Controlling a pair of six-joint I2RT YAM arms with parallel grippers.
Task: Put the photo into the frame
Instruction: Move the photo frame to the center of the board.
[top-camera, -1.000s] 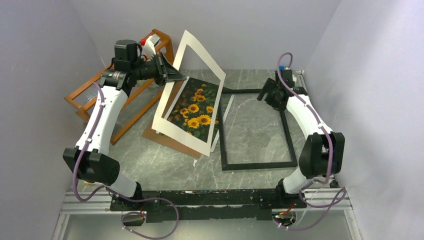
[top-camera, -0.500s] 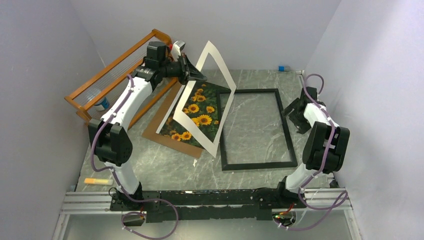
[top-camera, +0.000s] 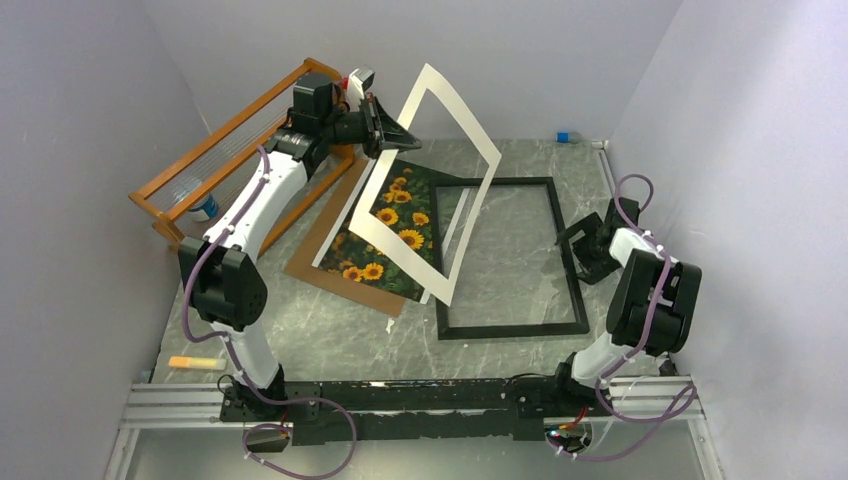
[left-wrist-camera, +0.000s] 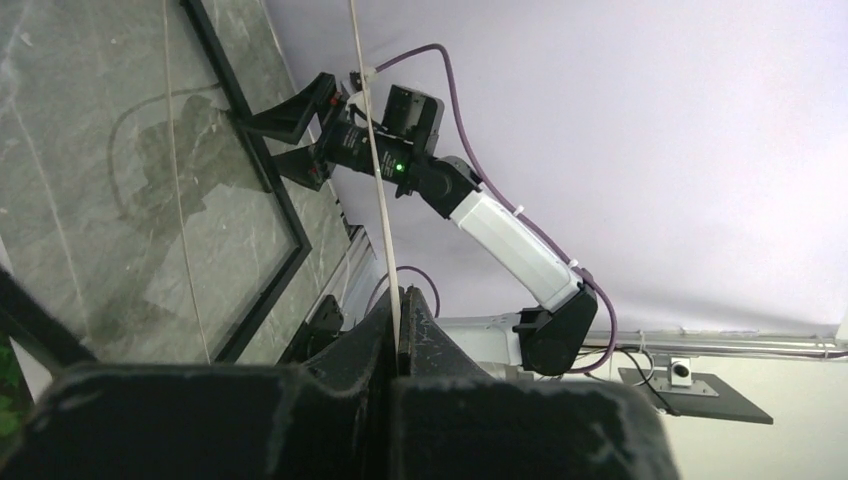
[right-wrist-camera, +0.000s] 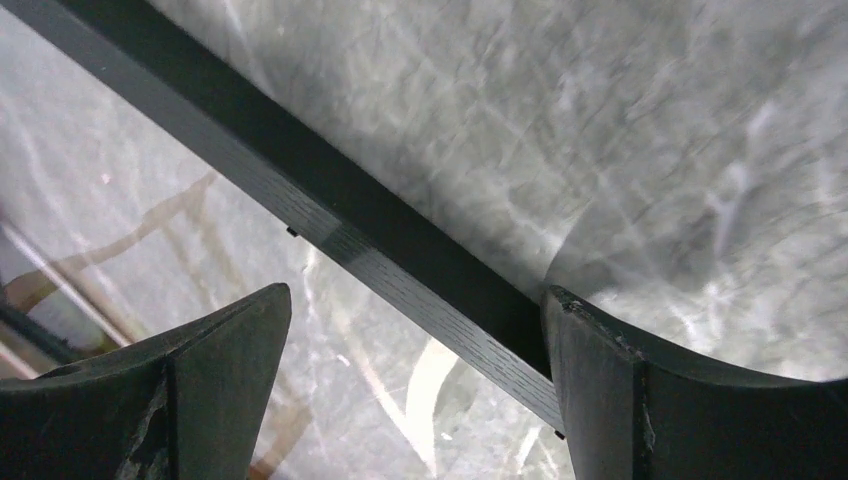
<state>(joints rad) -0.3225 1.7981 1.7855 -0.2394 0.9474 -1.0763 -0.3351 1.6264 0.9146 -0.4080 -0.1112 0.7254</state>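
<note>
The photo (top-camera: 395, 235), yellow sunflowers on dark green, lies face up on a brown backing board (top-camera: 318, 268) left of centre. To its right the black frame (top-camera: 510, 330) lies flat on the table. My left gripper (top-camera: 392, 135) is shut on the left side of a white mat border (top-camera: 462, 110) and holds it tilted in the air above the photo and the frame's left side. In the left wrist view the mat's thin edge (left-wrist-camera: 375, 170) runs up from between the pressed jaws (left-wrist-camera: 400, 300). My right gripper (top-camera: 582, 245) (right-wrist-camera: 417, 295) stands open, straddling the frame's right rail (right-wrist-camera: 330, 215).
An orange wooden rack (top-camera: 230, 125) stands at the back left with a blue-capped object (top-camera: 205, 208) inside. An orange pen (top-camera: 195, 362) lies near the left arm's base. A small blue item (top-camera: 563, 137) sits by the back wall. Walls close in on both sides.
The left gripper has swung the mat to the right, over the frame's left side. The right gripper left the frame's far corner and now sits at its right rail.
</note>
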